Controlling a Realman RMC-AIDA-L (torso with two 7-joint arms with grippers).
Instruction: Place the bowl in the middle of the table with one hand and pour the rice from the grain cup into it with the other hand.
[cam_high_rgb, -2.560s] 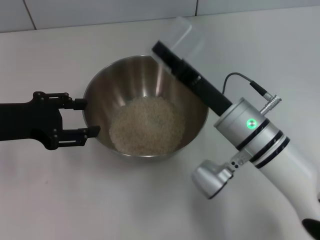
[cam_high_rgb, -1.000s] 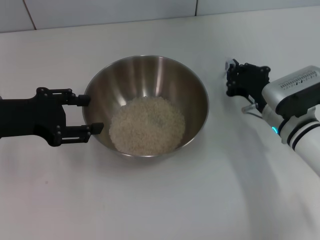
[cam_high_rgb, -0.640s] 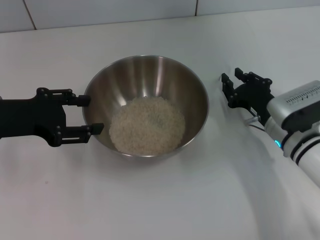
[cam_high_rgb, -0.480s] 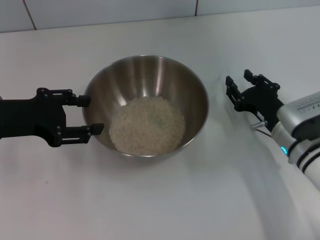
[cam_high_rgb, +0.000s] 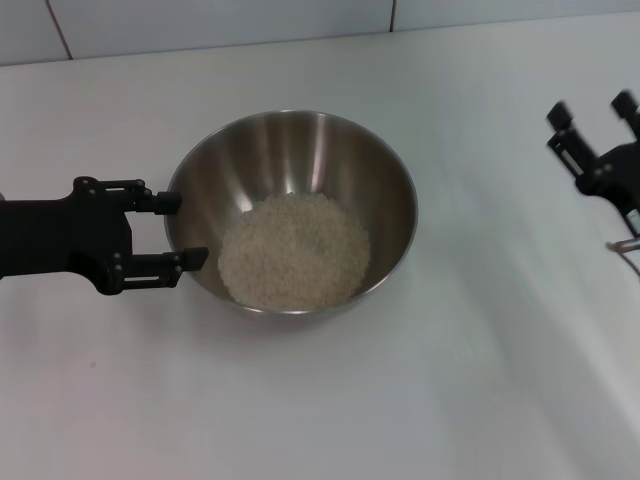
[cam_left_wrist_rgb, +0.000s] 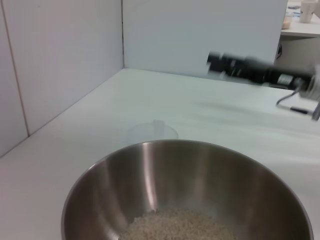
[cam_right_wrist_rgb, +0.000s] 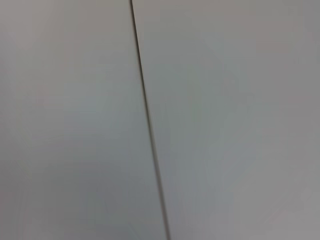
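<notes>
- Bowl (cam_high_rgb: 291, 212) stood upright about mid-table (cam_high_rgb: 300, 400), rice (cam_high_rgb: 294, 250) heaped in its bottom as one pale mound.
- Left gripper (cam_high_rgb: 170, 229) lay level at the bowl's left side, jaws apart, one finger by the rim and one lower reaching over it. Tips sat at the rim; actual contact could not be made out. Nothing was clamped.
- Right gripper (cam_high_rgb: 592, 128) was at the right edge of the head view, well apart from the bowl, jaws apart and empty, fingers pointing toward the far wall.
- Cup (cam_left_wrist_rgb: 152, 132) showed only in the left wrist view: a clear, faint shape standing upright on the table just beyond the bowl's rim, on the side away from the left gripper. It looked empty. In the head view it could not be picked out.
- Right wrist view gave only a pale surface with one dark seam; no use for placing anything.
- Judgement: the pour looked done, bowl placed and grains in it. What remained was probably withdrawal.
- Key relation: the bowl lay straight ahead of the left jaws, along the fingers' line, so the left gripper was much the nearer. Backing straight out along that line should clear the wall; any sideways drift risked nudging the bowl off centre.
</notes>
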